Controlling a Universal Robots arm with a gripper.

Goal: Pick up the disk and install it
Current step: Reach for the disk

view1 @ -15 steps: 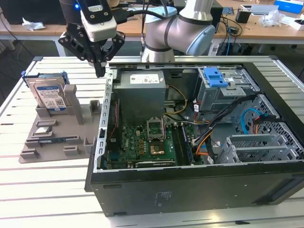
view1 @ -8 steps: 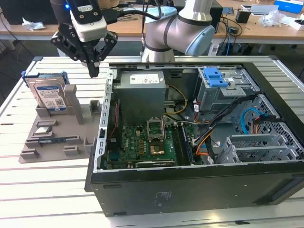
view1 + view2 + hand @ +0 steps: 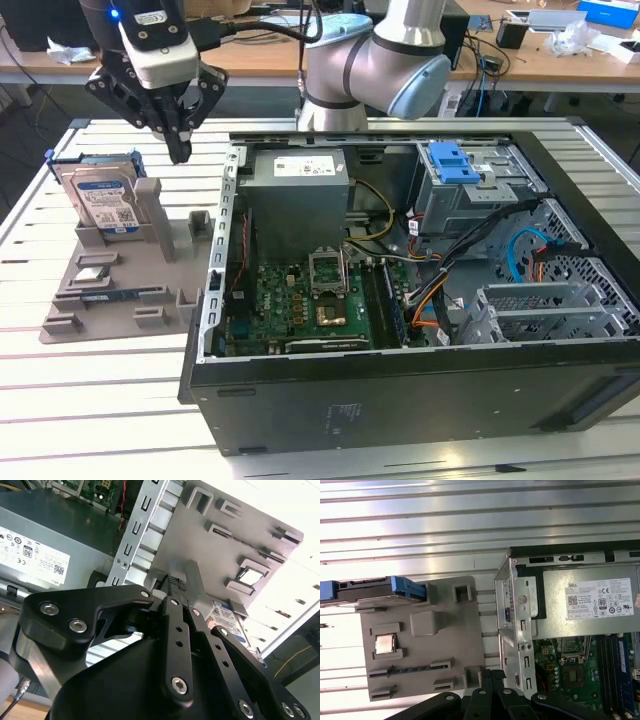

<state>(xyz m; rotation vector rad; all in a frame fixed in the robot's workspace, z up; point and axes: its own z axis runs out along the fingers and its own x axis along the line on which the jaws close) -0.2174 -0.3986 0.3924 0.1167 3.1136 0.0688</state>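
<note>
- Gripper [image 3: 180,150]: black, two-fingered, at the exterior view's upper left, hanging above the table with its tips pointing down. Fingers pressed together and grasping nothing.
- Disk [image 3: 100,198]: silver-grey hard drive with a blue-and-white label and blue side rails. Stands upright on edge in the far corner of the holder at the exterior view's left, below the gripper and toward the exterior view's left of it, apart from the tips. Seen edge-on in the first wrist view [image 3: 370,590].
- Holder [image 3: 115,290]: grey moulded tray with slots and posts, lying flat just beside the case wall.
- Chip [image 3: 385,644]: small, square, silver, seated in a holder pocket.
- Computer case [image 3: 400,385]: black tower on its side, panel off, filling the exterior view's centre and right.
- Power supply [image 3: 297,188]: grey box with a white sticker, inside the case.
- Motherboard [image 3: 300,305]: green, on the case floor.
- Latch handle [image 3: 450,160]: blue, ridged, on the drive cage.
- Table [image 3: 100,410]: white, slatted.
</note>
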